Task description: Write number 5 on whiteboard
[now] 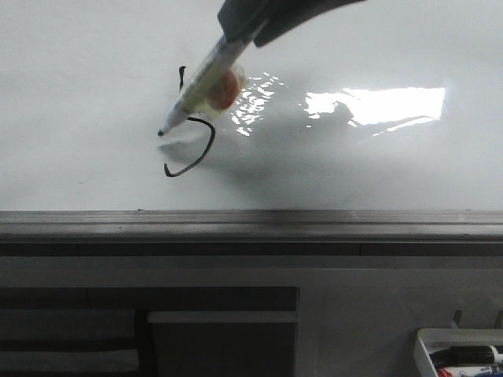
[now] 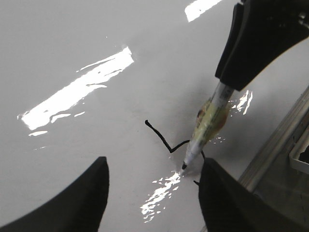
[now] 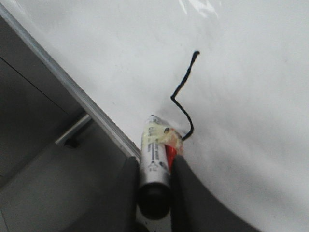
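A marker [image 1: 206, 80] is clamped in the right gripper [image 3: 155, 181], tip close to the whiteboard [image 1: 377, 169]. The 5 [image 1: 191, 141] is partly drawn: upright stroke and curved belly are seen, the top bar is not. The left gripper [image 2: 152, 193] is spread, empty.

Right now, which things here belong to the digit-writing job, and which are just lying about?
In use:
- whiteboard
- unfinished number 5: upright stroke and belly drawn, no top bar visible
- marker, clamped in the right gripper

Lying about:
- left gripper, open and empty
- tray holding spare markers
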### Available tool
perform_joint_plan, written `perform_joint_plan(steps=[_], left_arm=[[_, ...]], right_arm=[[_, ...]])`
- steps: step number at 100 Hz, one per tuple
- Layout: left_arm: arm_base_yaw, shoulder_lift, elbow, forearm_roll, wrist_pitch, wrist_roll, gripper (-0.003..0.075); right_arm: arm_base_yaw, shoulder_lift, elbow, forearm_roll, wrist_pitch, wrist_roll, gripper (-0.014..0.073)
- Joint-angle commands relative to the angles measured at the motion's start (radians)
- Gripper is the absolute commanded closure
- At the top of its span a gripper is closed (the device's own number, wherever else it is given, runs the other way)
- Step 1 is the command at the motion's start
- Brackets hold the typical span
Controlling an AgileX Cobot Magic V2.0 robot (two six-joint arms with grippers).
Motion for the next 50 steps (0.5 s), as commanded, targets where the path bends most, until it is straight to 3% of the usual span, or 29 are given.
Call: perform_joint_plan(steps=[1,50], left_arm=[[0.003,0.000,-0.027,-0.018,-0.049,-0.013,0.0335],[0.003,0.000,-0.027,-0.018,-0.049,-0.013,0.0335]], right_arm=[[0.007,-0.074,-0.047,0.019,-0.048,-0.018,0.0656],[-0.038,-0.015,-0.054,-0.021,-0.182,-0.018,0.0655]])
